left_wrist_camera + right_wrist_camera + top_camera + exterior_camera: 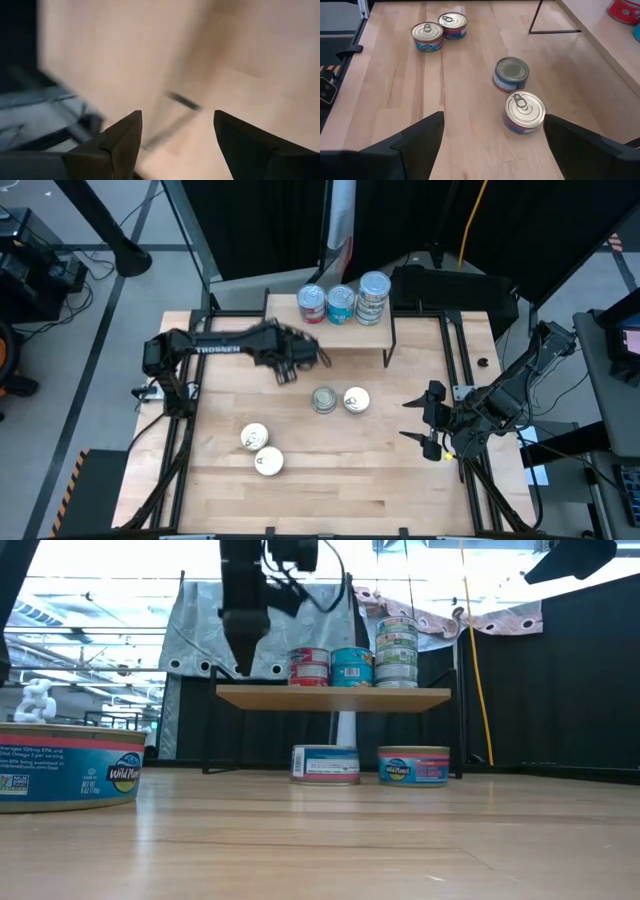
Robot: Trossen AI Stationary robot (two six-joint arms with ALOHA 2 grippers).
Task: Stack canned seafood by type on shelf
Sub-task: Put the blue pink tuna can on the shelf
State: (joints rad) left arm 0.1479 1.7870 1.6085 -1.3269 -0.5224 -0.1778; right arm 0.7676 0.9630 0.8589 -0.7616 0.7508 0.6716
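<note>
Pale wood-grain tabletop [330, 480] carries four flat round tins [324, 400], more stacked on the black-legged shelf [345, 335]; left gripper [290, 370] and right gripper [428, 423] both gape empty.

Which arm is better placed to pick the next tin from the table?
Probably the left. Its open gripper hangs empty near the shelf, close to the middle tins. The right gripper waits open at the table's right edge.
</note>
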